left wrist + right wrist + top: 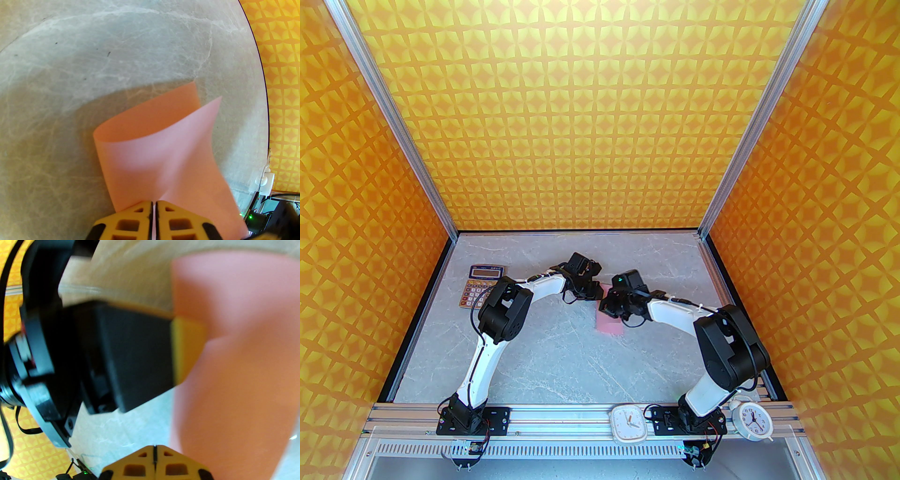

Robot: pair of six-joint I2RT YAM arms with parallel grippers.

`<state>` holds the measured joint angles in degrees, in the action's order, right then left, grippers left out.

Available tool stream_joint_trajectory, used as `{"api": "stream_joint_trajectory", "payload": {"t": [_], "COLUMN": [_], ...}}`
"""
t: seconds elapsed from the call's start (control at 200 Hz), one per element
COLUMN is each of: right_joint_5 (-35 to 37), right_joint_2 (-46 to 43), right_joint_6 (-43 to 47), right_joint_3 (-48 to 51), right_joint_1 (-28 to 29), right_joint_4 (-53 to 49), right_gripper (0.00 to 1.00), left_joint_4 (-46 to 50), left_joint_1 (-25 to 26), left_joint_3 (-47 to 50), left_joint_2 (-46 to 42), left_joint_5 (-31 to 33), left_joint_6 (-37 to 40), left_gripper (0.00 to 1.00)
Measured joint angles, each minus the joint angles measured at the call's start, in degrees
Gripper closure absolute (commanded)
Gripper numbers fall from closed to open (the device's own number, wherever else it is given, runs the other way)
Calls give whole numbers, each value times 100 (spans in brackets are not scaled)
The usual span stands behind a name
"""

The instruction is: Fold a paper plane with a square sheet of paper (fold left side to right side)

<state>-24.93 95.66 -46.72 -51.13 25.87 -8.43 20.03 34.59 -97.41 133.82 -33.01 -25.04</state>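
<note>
Start your check at the grey marbled table (562,356), where both arms reach in from the near edge and meet close together at mid-table, over the work. The orange-keyed calculator (482,286) lies well apart at the far left and plays no part in this step. The square sheet of paper (610,326) sits just under the two wrists, with its near end showing on the table in the overhead view. In the left wrist view the sheet (164,150) is curled over on itself: one layer rises from the table and bends round in a soft, open loop, and the upper layer hangs above the lower. The two free corners at the far end do not coincide; one stands offset from the other. Treat the left-to-right fold as begun but not completed: no sharp crease is visible, the edges need aligning, the bend needs pressing flat, and every later fold of the plane remains to be done. The left gripper (154,203) is closed on the sheet, with a thin strip of pink paper showing between its yellow fingers (131,222). The right gripper (154,446) has its jaws fully together beside the raised sheet (234,380); you can see no paper between them, so read it as closed and empty.
</note>
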Motion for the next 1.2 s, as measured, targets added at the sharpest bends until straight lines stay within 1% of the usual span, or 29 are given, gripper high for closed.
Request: {"api": "stream_joint_trajectory", "payload": {"t": [0.095,0.26,0.455,0.875,0.96,1.2], "right_joint_5": [-9,0,61,98,74,48], "right_joint_2": [33,319,636,769,774,763], "right_joint_6": [-229,-409,-404,-358,-348,-190], "right_joint_3": [7,35,103,181,197,197], "right_joint_1": [146,166,166,149,138,138], "right_joint_4": [225,483,522,636,662,634], "right_gripper": [100,100,100,100,100,100], "left_joint_4": [-81,-149,-192,-267,-275,-271], "left_joint_1": [0,0,0,0,0,0], "left_joint_3": [59,107,149,197,201,205], "left_joint_2": [-26,-39,-61,-74,-76,-74], "left_joint_5": [0,-4,-2,-4,-2,48], "left_joint_6": [-20,-42,-42,-63,-68,-127], "left_gripper": [89,89,88,88,90,98]}}
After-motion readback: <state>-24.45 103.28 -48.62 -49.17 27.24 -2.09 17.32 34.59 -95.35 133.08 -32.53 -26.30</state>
